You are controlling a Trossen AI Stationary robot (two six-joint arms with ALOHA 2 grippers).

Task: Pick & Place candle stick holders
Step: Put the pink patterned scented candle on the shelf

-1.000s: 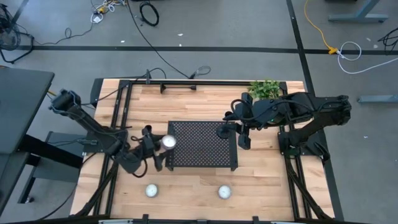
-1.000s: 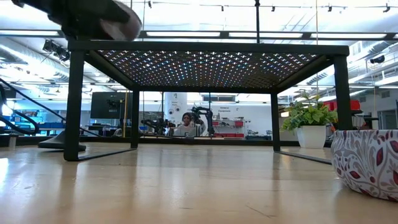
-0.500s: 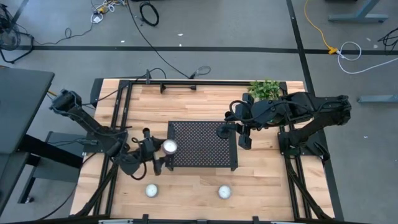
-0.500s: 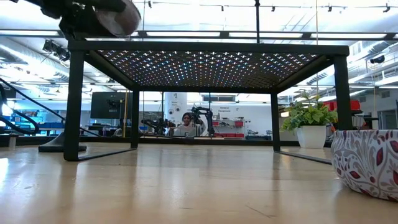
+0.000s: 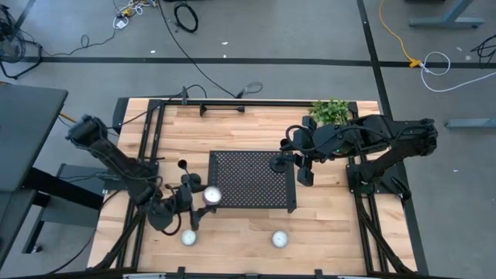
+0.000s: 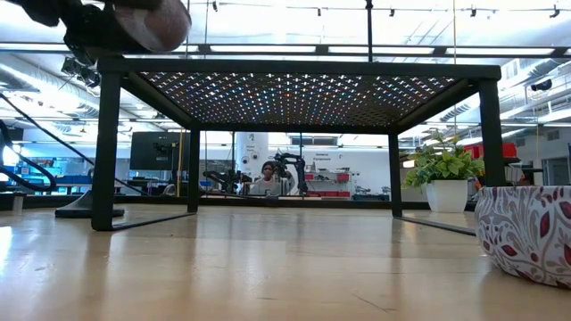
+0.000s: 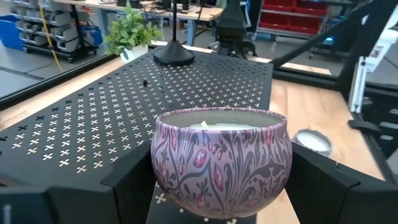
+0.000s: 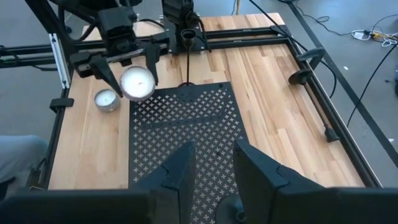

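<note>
One black candle stick holder (image 5: 183, 165), tall and thin-stemmed, stands on its round base on the wood just left of the black perforated tray (image 5: 252, 186); it also shows in the right wrist view (image 8: 187, 59). A second holder (image 5: 277, 163) stands on the tray's far right part, and its base shows in the left wrist view (image 7: 173, 56). A third lies on its side on the wood near the table's far edge. My left gripper (image 5: 200, 203) is shut on a purple patterned candle bowl (image 7: 221, 158) at the tray's near left corner. My right gripper (image 8: 214, 165) is open over the tray's right side, by the second holder. My left gripper pinches the bowl's opposite side walls (image 7: 163, 155) between its two fingers (image 7: 124, 180), which come about level from the table's left. The bowl sits upright, wax up, lifted clear above the tray top (image 6: 143, 22).
Two more white-wax candles (image 5: 188, 237) (image 5: 280, 239) sit on the wood near the front edge; one shows large in the low view (image 6: 526, 232). A potted plant (image 5: 331, 111) stands at the far right. The tray stands on legs, with open space beneath.
My left gripper has carried the candle bowl toward the table's near edge, from beside the tray's left edge to its near left corner, keeping it upright and lifted. My right gripper has kept still.
</note>
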